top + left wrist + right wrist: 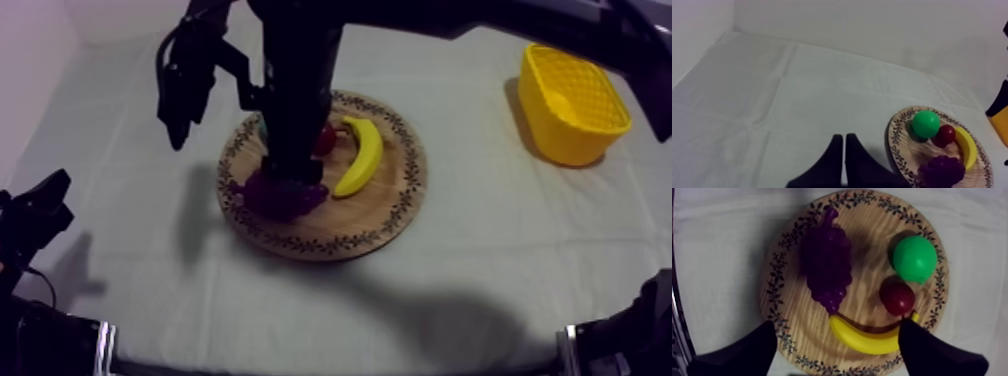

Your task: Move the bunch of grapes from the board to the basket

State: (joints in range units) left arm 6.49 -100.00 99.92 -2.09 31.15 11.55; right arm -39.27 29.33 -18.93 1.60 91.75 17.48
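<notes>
While on board, grapes; basket apart.

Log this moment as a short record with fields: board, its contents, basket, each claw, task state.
board: wooden board, on the cloth
on it: bunch of grapes, banana, small red fruit, green fruit
basket: yellow basket, apart from the board
left claw: shut, over cloth beside the board
right claw: open, above the board, gripping nothing
task: grapes not yet lifted

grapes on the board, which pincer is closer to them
Right. The right pincer hangs open over the grapes on the wooden board; the left pincer sits shut low at its own side, well off the board.
</notes>
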